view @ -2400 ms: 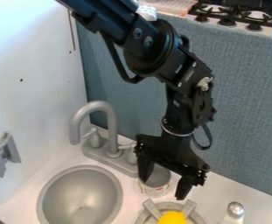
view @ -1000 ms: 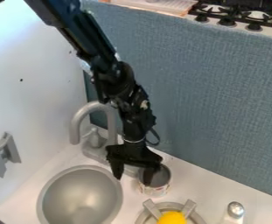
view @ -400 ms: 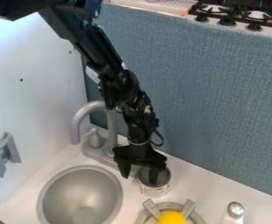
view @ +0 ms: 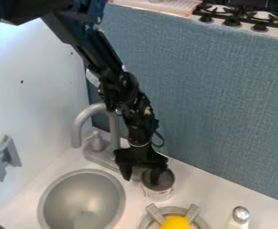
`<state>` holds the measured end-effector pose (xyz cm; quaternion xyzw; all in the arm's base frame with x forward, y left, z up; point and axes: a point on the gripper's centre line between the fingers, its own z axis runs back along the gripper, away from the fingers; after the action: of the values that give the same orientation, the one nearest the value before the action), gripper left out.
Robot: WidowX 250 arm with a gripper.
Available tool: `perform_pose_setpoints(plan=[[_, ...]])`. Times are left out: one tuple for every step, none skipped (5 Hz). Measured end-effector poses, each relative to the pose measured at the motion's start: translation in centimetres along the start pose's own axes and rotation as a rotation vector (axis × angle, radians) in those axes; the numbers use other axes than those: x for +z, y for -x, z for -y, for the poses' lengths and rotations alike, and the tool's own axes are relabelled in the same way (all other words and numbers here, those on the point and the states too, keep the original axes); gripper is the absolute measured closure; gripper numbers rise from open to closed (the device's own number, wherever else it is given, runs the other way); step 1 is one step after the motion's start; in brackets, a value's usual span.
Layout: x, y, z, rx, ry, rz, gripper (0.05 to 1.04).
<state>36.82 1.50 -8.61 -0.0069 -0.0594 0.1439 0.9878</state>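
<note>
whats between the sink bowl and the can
In the camera view, bare white counter lies between the sink bowl and the can; the claw hangs above, one finger near the bowl's rim.

1. The robot arm (view: 120, 85) is showing black and dark blue, its gripper (view: 141, 180) black.
2. The can (view: 159, 195) is showing dark grey inside, its pale outside wall carrying small reddish marks.
3. The sink bowl (view: 84, 197) and the curved faucet (view: 78, 127) are appearing plain grey.
4. The counter (view: 225, 192) and the side wall (view: 33, 103) are showing white, the wall bearing small dark specks.
5. The partition (view: 225, 112) is displaying muted blue-grey with a fine woven pattern.
6. A yellow object (view: 175, 222) is glowing brightly against a grey ring-shaped stand (view: 195, 219).
7. A silver knob (view: 241, 214) is topping a white piece (view: 236, 225).
8. The stove (view: 277, 30) is pairing black grates with a pale front.
</note>
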Motion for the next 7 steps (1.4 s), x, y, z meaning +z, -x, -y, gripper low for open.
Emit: perform_pose_setpoints(plan=[[-0.4,-0.4,1.6,-0.056,0.086,-0.008,0.083],[-0.7,-0.6,4.7,-0.093,0.165,-0.027,0.083],[-0.8,-0.8,8.4,-0.13,0.211,-0.026,0.083],[-0.8,-0.6,11.3,-0.182,0.234,-0.04,0.083],[-0.6,-0.8,13.1,-0.227,0.252,-0.041,0.083],[-0.4,-0.1,14.2,-0.257,0.238,-0.05,0.083],[0.6,0.0,13.1,-0.251,0.173,-0.032,0.083]])
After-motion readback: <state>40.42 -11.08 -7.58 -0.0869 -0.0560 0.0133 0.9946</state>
